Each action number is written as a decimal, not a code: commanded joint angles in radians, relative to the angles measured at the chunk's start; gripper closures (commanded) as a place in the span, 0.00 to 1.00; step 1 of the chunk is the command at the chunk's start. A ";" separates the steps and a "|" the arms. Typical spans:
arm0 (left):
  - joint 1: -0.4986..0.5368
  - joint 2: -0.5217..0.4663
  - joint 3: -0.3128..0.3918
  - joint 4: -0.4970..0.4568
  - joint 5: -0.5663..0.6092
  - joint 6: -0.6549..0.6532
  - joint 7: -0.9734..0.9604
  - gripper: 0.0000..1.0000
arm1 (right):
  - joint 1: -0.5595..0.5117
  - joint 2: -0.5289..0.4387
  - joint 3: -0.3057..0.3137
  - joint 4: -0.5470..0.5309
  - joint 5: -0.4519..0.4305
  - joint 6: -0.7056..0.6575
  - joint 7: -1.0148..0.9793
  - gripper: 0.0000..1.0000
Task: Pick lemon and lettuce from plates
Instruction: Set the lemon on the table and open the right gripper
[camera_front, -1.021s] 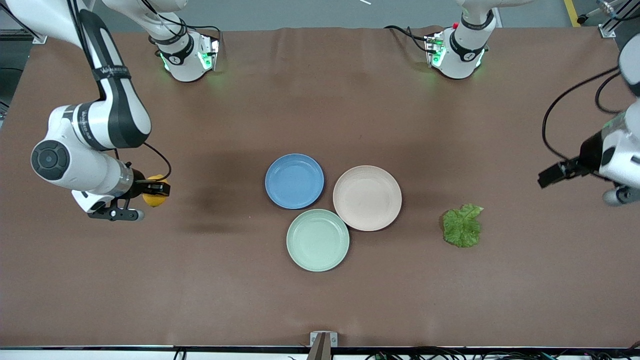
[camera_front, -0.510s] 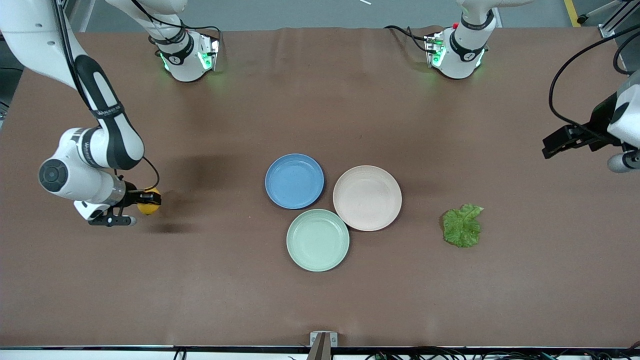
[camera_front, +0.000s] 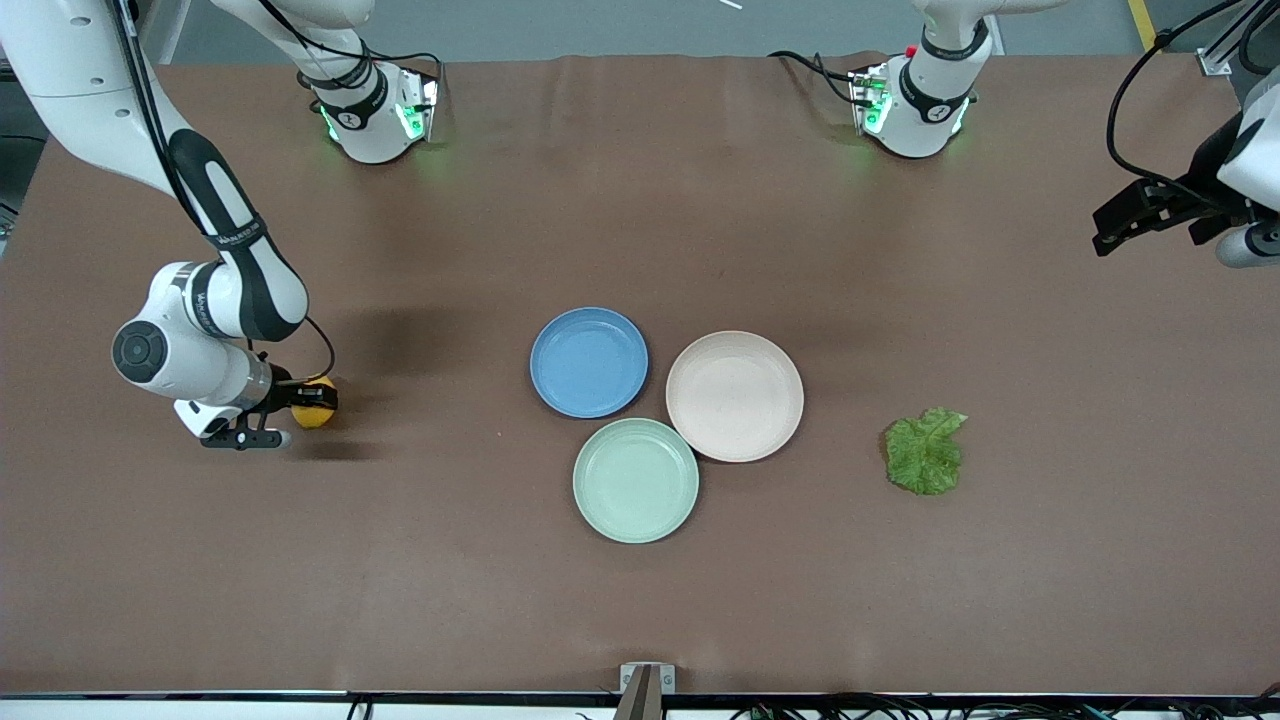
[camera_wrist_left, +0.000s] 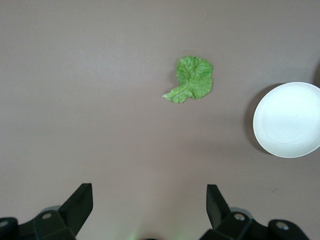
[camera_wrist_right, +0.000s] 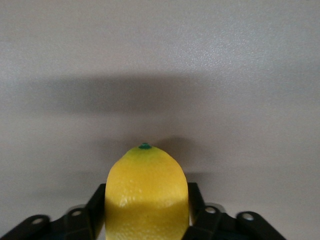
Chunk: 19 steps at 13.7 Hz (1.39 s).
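My right gripper (camera_front: 318, 399) is opening around the yellow lemon (camera_front: 312, 404), low over the brown cloth at the right arm's end of the table. In the right wrist view the lemon (camera_wrist_right: 146, 192) fills the space between the black fingers (camera_wrist_right: 95, 210); whether it touches the cloth I cannot tell. The green lettuce (camera_front: 925, 451) lies flat on the cloth beside the beige-pink plate (camera_front: 734, 396), toward the left arm's end. The blue plate (camera_front: 588, 361) holds nothing. My left gripper (camera_front: 1108, 232) is open and empty, high over the table's left-arm end. Its wrist view shows the lettuce (camera_wrist_left: 191, 79) and the beige-pink plate (camera_wrist_left: 287, 120) below.
A mint green plate (camera_front: 635, 480) sits nearer the front camera, touching the other two plates. The arm bases (camera_front: 372, 110) stand along the table's back edge. A small metal bracket (camera_front: 646, 678) sits at the front edge.
My right arm has come down toward the cloth and is now letting go of the lemon. My left gripper has moved away from the lettuce, toward the back edge of the table.
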 joint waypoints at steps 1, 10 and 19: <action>0.011 -0.021 -0.002 -0.024 -0.014 0.009 0.024 0.00 | -0.018 -0.094 0.017 -0.003 -0.016 -0.077 0.009 0.01; 0.049 -0.019 0.027 -0.018 -0.046 0.010 0.088 0.00 | -0.016 -0.434 0.020 0.361 -0.016 -0.836 0.046 0.01; 0.048 -0.011 0.026 0.010 -0.043 0.000 0.119 0.00 | -0.035 -0.428 0.014 0.594 -0.010 -0.944 0.043 0.00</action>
